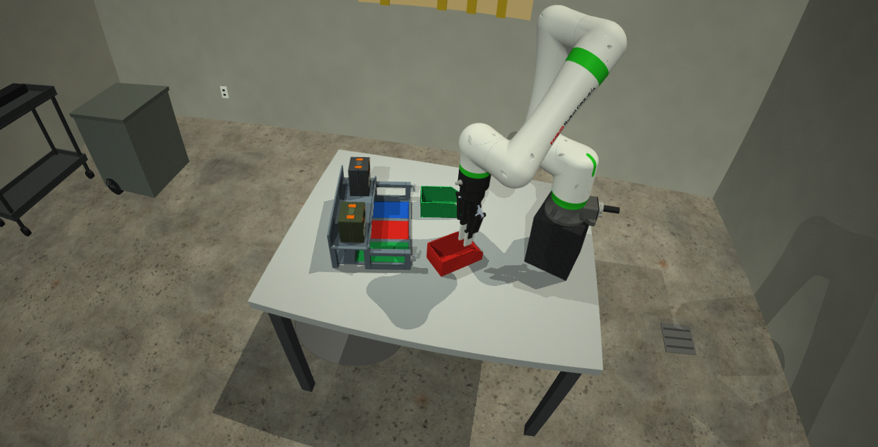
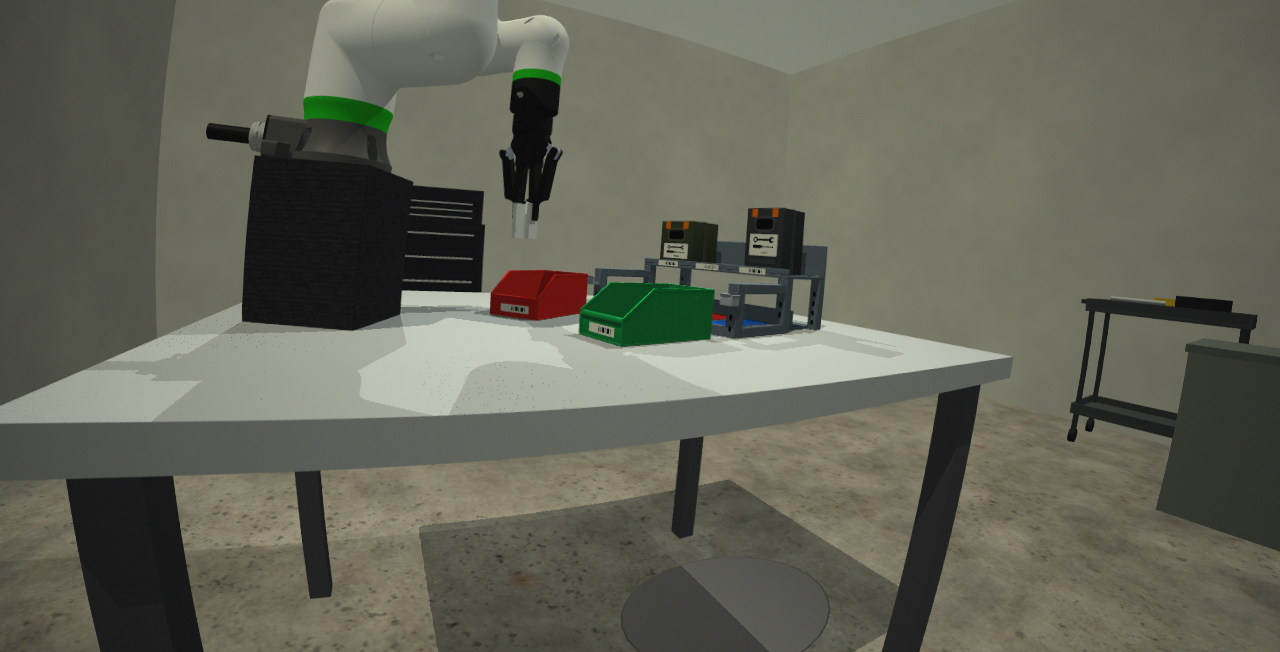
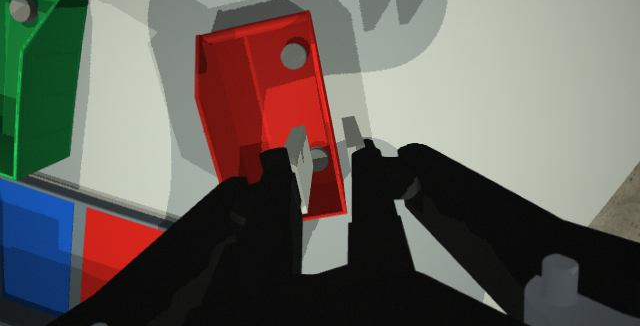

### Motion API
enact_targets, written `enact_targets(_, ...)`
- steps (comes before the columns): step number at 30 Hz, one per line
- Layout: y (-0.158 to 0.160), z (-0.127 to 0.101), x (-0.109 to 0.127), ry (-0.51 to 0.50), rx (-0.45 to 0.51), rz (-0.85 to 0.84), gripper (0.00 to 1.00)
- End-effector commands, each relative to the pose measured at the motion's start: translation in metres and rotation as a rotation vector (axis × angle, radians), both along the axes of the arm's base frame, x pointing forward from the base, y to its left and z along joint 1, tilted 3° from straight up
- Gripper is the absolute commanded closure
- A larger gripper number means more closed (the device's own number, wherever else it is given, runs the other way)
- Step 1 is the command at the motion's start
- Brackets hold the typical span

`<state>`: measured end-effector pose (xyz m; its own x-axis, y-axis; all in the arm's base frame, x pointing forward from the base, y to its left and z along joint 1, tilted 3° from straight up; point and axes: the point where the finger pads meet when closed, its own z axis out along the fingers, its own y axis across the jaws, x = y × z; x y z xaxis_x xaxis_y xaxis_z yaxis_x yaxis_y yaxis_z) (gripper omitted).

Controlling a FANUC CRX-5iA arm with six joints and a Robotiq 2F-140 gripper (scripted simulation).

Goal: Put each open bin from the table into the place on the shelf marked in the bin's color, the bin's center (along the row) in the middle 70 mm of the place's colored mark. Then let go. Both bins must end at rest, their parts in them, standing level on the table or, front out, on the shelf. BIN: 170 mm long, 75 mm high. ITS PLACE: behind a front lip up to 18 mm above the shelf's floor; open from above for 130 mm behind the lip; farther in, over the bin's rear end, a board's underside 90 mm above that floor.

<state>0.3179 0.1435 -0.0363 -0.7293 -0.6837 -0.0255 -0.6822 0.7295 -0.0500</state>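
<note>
The red bin [image 1: 460,260] [image 2: 537,297] [image 3: 225,91] stands level on the table, turned askew to the shelf. Two round grey parts [image 3: 293,56] [image 3: 319,159] show in it. The green bin [image 1: 437,206] [image 2: 657,317] [image 3: 47,86] stands on the table beside it, with a round grey part [image 3: 22,8] visible. My gripper [image 1: 466,240] [image 2: 524,234] [image 3: 327,142] is open a narrow gap and empty, a short way above the red bin. In the wrist view one long wall of that bin shows between the fingers. The shelf has a red mark [image 1: 390,229] [image 3: 120,236] and a green mark [image 1: 386,258].
A blue mark [image 1: 391,209] [image 3: 35,246] lies beside the red one. Two dark boxes [image 1: 351,223] [image 1: 359,177] [image 2: 689,240] [image 2: 774,240] stand on the shelf's upper board. The green bin is near the blue mark's side. The robot's black pedestal [image 1: 555,247] [image 2: 299,240] is opposite the shelf.
</note>
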Motion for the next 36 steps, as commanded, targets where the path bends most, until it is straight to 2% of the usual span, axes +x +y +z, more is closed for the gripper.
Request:
enact_targets(1, 0.0, -0.005, 0.001, 0.0, 0.0, 0.0, 0.85)
enact_targets(20, -0.001, -0.038, 0.002, 0.0, 0.0, 0.0, 0.85)
enact_targets(36, -0.001, -0.047, 0.003, 0.0, 0.0, 0.0, 0.85)
